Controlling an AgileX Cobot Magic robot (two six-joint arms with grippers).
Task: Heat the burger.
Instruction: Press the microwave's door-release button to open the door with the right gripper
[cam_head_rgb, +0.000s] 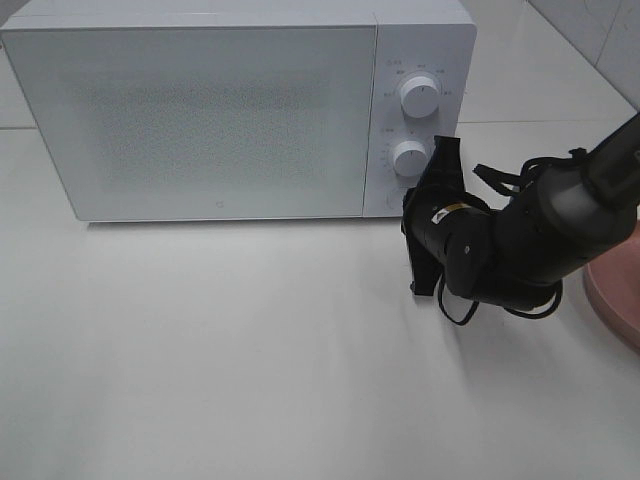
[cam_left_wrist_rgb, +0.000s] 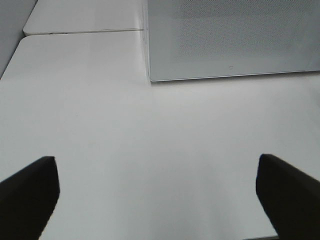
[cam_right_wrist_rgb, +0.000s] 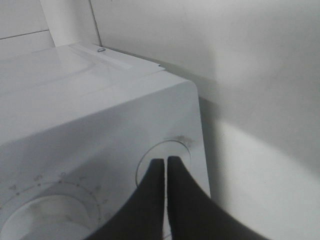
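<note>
The white microwave (cam_head_rgb: 220, 110) stands at the back of the table with its door closed. The burger is out of view. My right gripper (cam_head_rgb: 406, 204) is shut, and its tips (cam_right_wrist_rgb: 165, 162) rest against the round button (cam_right_wrist_rgb: 172, 148) at the bottom corner of the control panel, below the lower knob (cam_head_rgb: 409, 158). In the left wrist view my left gripper (cam_left_wrist_rgb: 160, 200) hangs open over bare table with nothing between its fingers (cam_left_wrist_rgb: 30, 192), facing the microwave's front corner (cam_left_wrist_rgb: 150, 75). The left arm does not show in the exterior high view.
An upper knob (cam_head_rgb: 419, 96) sits above the lower one on the panel. A pink round thing (cam_head_rgb: 618, 295) lies at the right edge of the table, partly behind the right arm. White table (cam_head_rgb: 220, 350) stretches in front of the microwave.
</note>
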